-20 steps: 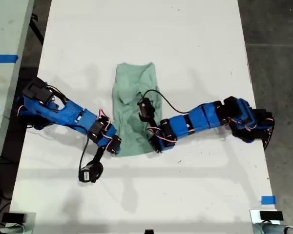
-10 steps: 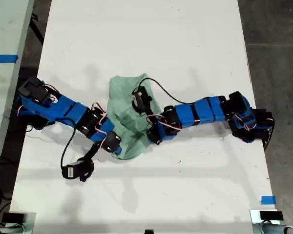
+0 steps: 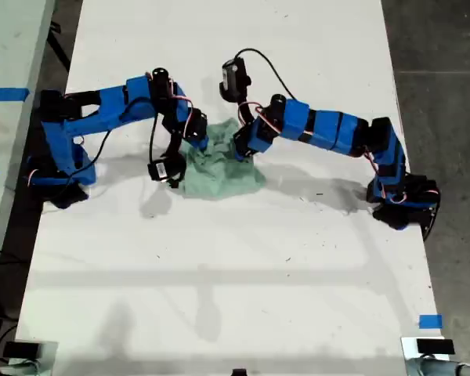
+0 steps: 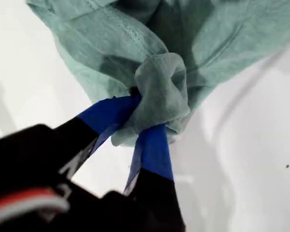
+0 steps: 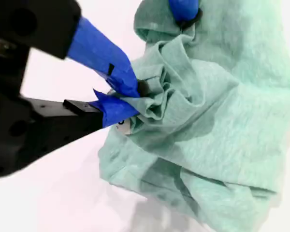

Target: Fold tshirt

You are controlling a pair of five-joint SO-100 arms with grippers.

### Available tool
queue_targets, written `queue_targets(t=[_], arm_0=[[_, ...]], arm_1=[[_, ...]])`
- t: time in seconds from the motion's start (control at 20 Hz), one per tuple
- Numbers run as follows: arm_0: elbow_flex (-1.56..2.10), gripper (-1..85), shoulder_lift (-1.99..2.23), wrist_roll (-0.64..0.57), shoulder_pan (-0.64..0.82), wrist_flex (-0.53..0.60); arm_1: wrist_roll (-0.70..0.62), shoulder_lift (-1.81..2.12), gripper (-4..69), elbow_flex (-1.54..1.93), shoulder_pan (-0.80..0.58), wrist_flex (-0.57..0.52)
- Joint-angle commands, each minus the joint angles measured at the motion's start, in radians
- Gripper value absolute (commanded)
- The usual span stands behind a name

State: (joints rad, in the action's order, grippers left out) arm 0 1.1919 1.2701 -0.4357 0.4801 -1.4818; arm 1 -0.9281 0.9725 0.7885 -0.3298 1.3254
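Holding a pinch of cloth each, both hands are now at the upper edge of the tshirt (image 3: 219, 174), as the exterior view shows it. My first hand (image 4: 145, 113) is closed narrow on a thick bunch of the green cloth, and the rest of the cloth hangs away from it. My second hand (image 5: 123, 96) is also closed narrow on a gathered fold. The blue tip of the other hand is just beyond it on the same garment. From the wrist views I cannot tell which arm in the exterior view is the first and which is the second.

One second ago the tshirt lay long and rather flat on the worktop (image 3: 298, 274), and both arms reached low to its end nearest the bottom of the exterior view. Half a second ago this end was already lifted and wrinkled. Now both arms have swung toward the top of the exterior view and the tshirt is a short, crumpled heap between them, about half as long as before.

I judge that the near end was carried over the far end, so one fold is almost made. The cloth is bunched, not smooth, so the fold probably needs to be laid down and flattened before release.
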Motion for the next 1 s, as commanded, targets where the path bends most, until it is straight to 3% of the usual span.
queue_targets(t=[0.0, 0.05, 0.1, 0.15, 0.2, 0.25, 0.3, 0.5, 0.6, 0.75, 0.9, 0.95], arm_0=[[0.008, 0.1, 0.075, -0.044, 0.095, 0.012], [0.011, 0.1, 0.067, -0.052, 0.110, 0.015], [0.011, 0.1, 0.064, -0.060, 0.129, 0.011], [0.014, 1.5, 0.072, -0.060, 0.160, -0.009], [0.031, 16.8, 0.106, -0.071, 0.201, -0.018], [0.064, 27.8, 0.163, -0.069, 0.253, -0.025], [0.112, 29.9, 0.238, -0.071, 0.321, -0.021], [0.305, 30.7, 0.546, -0.137, 0.588, 0.014], [0.442, 30.5, 0.680, -0.161, 0.644, 0.060], [0.704, 29.4, 0.848, -0.110, 0.588, 0.163], [1.005, 25.8, 1.026, 0.002, 0.419, 0.322], [1.103, 21.4, 1.083, 0.040, 0.337, 0.391]], arm_1=[[-0.028, 0.087, -0.7, -0.057, -0.044, -0.063], [-0.028, 0.077, -0.6, -0.057, -0.054, -0.072], [-0.025, 0.074, 4.6, -0.057, -0.064, -0.074], [-0.025, 0.078, 22.5, -0.057, -0.087, -0.064], [-0.048, 0.094, 39.8, -0.057, -0.120, -0.046], [-0.064, 0.123, 38.9, -0.054, -0.161, -0.018], [-0.072, 0.160, 34.7, -0.043, -0.212, 0.014], [-0.150, 0.365, 29.2, 0.061, -0.417, 0.156], [-0.170, 0.511, 28.3, 0.227, -0.477, 0.164], [-0.155, 0.764, 26.9, 0.604, -0.482, 0.075], [-0.064, 1.006, 25.4, 1.000, -0.414, -0.040], [-0.012, 1.095, 21.2, 1.137, -0.388, -0.077]])
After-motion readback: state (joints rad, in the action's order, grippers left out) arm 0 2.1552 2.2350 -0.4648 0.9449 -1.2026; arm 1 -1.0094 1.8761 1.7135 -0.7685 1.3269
